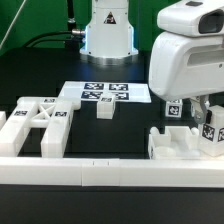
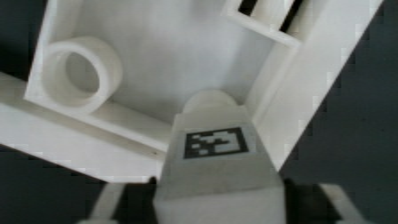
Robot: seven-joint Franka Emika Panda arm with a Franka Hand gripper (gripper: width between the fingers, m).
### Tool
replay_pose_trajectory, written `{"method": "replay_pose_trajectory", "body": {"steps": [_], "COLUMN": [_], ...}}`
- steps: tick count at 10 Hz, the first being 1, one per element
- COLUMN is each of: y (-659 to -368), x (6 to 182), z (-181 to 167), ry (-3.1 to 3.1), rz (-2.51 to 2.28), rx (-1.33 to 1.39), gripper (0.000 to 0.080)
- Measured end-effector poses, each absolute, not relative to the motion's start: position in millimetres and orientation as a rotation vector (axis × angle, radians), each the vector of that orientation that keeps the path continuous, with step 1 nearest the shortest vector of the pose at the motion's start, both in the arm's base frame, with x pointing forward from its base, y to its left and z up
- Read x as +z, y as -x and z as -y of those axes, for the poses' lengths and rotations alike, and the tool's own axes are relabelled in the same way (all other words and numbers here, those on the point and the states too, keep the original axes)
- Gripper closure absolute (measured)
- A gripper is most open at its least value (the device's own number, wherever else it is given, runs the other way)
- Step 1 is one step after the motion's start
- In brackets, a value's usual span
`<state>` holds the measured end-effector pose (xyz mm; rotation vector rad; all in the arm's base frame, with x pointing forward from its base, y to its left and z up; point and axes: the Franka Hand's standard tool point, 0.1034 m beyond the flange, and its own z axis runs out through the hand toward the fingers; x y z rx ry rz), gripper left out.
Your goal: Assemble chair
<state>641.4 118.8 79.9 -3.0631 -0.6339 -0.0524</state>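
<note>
Gripper is closing on a tagged leg beside a holed slab. The gripping step seems in hand; next, a turn of the leg in place, without lifting it.

A black surface fills the scene. Toward its back lies the marker board, thin, flat and white, printed with black-and-white square tags. A long white border rail runs along the near edge.
</note>
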Motion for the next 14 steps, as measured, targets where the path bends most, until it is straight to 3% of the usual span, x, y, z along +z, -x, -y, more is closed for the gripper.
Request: {"method": "replay_pose_trajectory", "body": {"steps": [3,7,14], "y": [-641.4,-637.3,-637.6], "x": [79.9,78.8,78.5], "z": [-118.9,-120.5,-121.6], "ry": [3.068,3.079,2.888], "rz": [0.604,-0.313,-1.01], "rx": [-0.052,-0.058,-0.027], "gripper": [0.0514,0.0512,0.0512]}}
